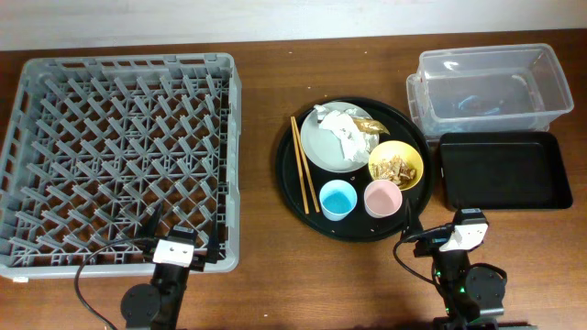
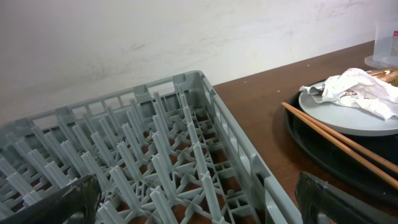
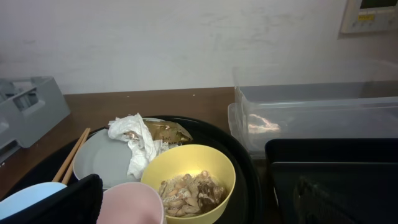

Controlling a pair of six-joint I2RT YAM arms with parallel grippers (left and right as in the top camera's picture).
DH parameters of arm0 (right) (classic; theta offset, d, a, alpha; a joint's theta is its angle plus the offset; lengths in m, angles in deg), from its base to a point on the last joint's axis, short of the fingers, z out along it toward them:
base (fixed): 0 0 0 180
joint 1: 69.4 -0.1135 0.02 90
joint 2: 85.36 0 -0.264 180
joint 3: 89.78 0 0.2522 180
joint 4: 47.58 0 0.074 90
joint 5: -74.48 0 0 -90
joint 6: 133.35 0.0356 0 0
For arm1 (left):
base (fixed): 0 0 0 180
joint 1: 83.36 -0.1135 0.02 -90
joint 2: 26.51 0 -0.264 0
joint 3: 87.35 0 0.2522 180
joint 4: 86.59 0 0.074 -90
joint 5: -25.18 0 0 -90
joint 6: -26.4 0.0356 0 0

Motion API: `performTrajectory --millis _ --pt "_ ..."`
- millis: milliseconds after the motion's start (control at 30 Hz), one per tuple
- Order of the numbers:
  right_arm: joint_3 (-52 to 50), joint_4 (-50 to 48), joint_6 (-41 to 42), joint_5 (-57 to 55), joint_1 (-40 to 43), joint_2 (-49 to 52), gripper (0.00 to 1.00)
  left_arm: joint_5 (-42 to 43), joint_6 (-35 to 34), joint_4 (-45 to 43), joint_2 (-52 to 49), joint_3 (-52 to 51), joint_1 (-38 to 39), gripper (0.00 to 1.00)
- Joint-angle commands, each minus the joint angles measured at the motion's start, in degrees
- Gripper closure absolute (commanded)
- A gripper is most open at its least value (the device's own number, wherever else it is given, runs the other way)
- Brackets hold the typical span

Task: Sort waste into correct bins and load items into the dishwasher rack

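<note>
The grey dishwasher rack fills the left side, and my left gripper hangs open over its near right corner, holding nothing. A pale plate carries crumpled tissue and a brown-gold wrapper. The yellow bowl holds tan food scraps. In front stand the blue cup and the pink cup. My right gripper is open and empty just before the pink cup. At the right sit the clear tub and the shallow black tray.
The dishes all sit on a large round black tray, with wooden chopsticks lying along its left side. Bare brown tabletop runs between the rack and the round tray. A wall stands behind the table.
</note>
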Motion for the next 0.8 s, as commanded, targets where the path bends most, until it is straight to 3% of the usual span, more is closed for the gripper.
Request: performTrajectory --millis 0,767 --pt "-0.3 0.3 0.2 -0.7 -0.4 -0.2 0.02 -0.2 0.7 -0.1 0.4 -0.4 -0.3 0.01" --pt "-0.3 -2.0 0.2 -0.5 -0.4 -0.2 0.02 -0.2 0.7 -0.5 0.4 -0.4 -0.3 0.01"
